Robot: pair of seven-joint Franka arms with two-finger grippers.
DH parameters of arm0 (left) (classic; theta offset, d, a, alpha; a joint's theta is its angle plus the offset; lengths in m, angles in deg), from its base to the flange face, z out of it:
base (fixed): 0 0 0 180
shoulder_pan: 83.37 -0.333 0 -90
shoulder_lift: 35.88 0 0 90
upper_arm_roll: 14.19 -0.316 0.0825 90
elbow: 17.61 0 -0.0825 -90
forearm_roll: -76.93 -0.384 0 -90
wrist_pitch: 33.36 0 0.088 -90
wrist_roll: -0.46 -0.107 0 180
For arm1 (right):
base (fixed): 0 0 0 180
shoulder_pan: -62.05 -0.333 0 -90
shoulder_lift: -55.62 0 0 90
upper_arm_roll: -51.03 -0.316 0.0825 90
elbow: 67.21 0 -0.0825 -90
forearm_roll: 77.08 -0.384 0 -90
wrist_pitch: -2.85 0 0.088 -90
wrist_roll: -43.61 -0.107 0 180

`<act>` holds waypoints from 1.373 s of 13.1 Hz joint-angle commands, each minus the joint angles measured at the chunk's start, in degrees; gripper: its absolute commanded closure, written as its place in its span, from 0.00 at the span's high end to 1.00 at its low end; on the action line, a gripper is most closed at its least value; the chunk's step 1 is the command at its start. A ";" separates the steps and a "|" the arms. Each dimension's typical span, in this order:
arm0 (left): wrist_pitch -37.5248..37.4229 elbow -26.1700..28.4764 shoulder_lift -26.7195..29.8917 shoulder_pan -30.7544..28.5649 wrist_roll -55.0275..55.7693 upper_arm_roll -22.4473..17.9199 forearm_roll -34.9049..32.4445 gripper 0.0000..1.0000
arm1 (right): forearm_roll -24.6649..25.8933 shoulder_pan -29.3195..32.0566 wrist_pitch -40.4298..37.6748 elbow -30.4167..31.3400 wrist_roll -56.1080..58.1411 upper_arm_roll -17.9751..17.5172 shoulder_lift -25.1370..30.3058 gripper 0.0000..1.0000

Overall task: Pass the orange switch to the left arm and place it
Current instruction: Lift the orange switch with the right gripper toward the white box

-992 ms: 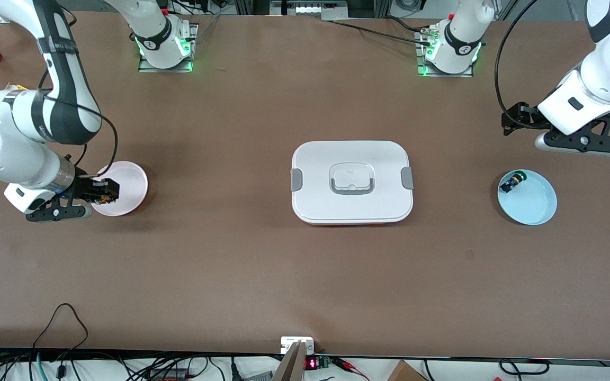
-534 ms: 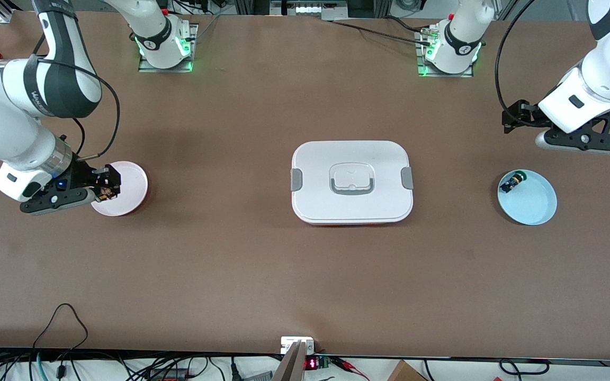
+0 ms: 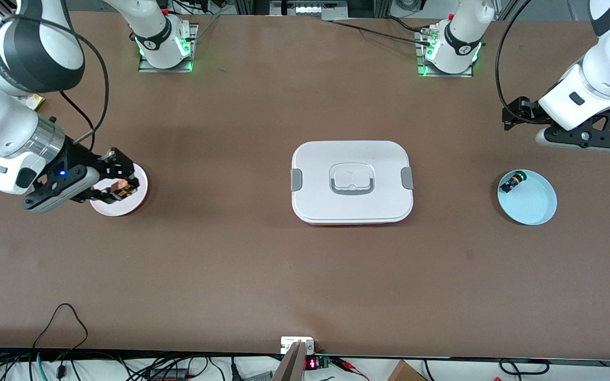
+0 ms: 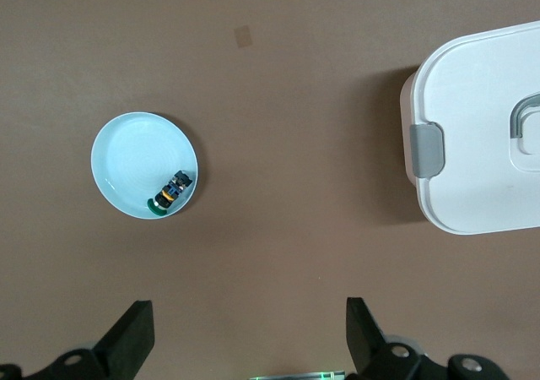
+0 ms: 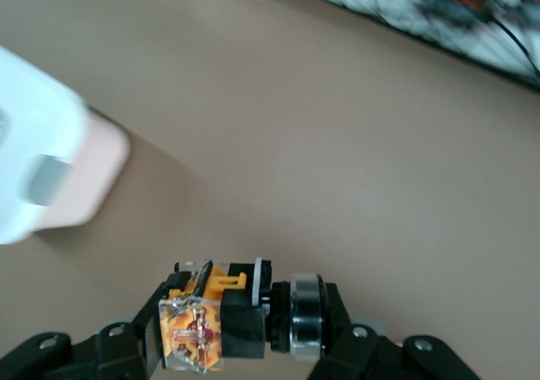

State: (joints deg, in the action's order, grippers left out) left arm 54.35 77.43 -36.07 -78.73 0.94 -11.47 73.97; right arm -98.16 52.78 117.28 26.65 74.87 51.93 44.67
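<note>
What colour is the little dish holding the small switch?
Pale blue dish, clearest in the left wrist view.

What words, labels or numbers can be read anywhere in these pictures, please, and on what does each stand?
Dark lettering on the right arm's upper link: too blurred to read.
Red digits on the small display at the table's edge: too small to read.
Round marks on both arm bases: unreadable.
The box, plates and switches: no text.
</note>
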 commanded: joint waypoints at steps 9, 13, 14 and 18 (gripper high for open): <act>-5.61 -1.44 -0.86 -0.95 -0.04 -0.25 8.57 1.00 | -38.05 -2.59 -7.12 -1.49 44.03 -0.19 -2.94 0.15; -12.81 -1.61 -4.63 -4.89 0.05 -0.70 28.31 1.00 | -43.51 -4.17 -8.16 -1.22 52.05 -0.19 -4.87 0.15; -13.96 -1.61 -5.25 -4.99 -0.21 -0.70 31.15 1.00 | -45.78 -4.52 -9.39 -1.14 53.11 -0.19 -5.49 0.15; -14.32 -1.00 -7.01 -5.17 -0.30 -0.61 46.51 1.00 | -57.38 -7.67 -10.54 -0.35 65.92 -0.19 -9.26 0.15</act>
State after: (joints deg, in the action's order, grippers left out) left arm 41.55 77.42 -42.66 -83.63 0.92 -12.13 113.86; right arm -150.74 46.88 107.65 26.32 135.46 51.58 36.92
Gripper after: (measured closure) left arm 0.000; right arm 0.278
